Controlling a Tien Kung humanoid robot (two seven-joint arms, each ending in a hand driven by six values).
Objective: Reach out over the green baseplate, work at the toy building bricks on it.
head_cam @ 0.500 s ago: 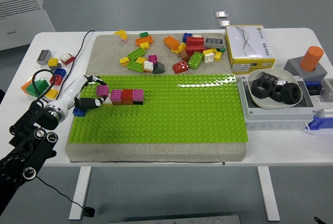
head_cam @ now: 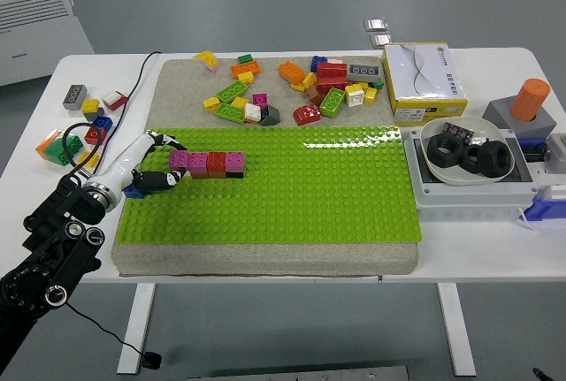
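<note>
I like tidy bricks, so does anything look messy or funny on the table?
Mostly tidy. The brick row sits straight on the green baseplate, with the left hand at its left end. The loose bricks behind lie jumbled, some tipped over, and a few bricks sit off the mat at the table's left edge.

Baseplate: flat studded bright green plastic baseplate (head_cam: 292, 191), lying on a grey pad.
Bricks: short row of magenta, red and pink plastic bricks (head_cam: 207, 163), pressed on at its 10 o'clock corner.
</note>
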